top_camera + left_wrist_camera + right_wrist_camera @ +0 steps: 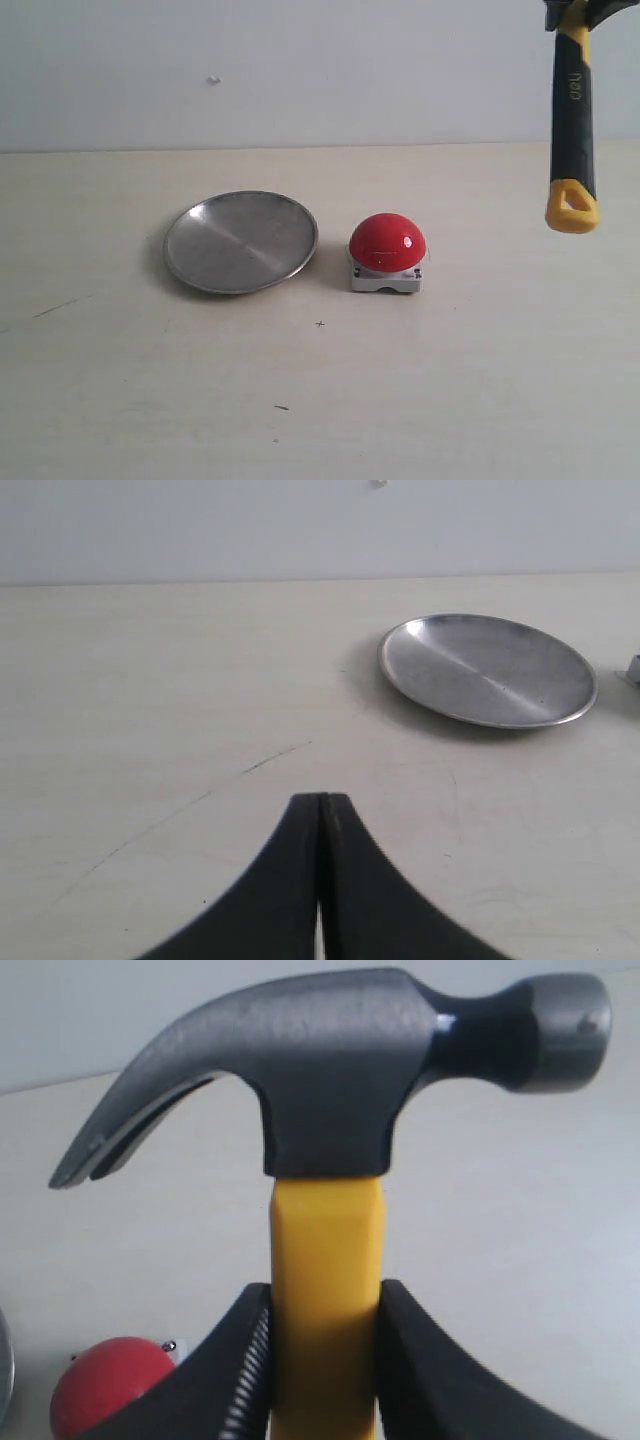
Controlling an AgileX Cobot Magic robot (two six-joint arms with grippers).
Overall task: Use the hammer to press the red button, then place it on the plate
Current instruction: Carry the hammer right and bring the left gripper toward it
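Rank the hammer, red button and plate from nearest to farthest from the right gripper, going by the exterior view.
1. hammer, clamped in the right gripper, upper right.
2. red button, right of centre.
3. plate, left of the button.

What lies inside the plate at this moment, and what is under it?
Nothing lies in the plate: only bare metal shows. The hammer hangs in the air, held by the right gripper. The plate rests on the table; the spot beneath it is covered.

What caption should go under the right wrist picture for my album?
Right gripper clamped on the yellow neck of the claw hammer, red button beyond.
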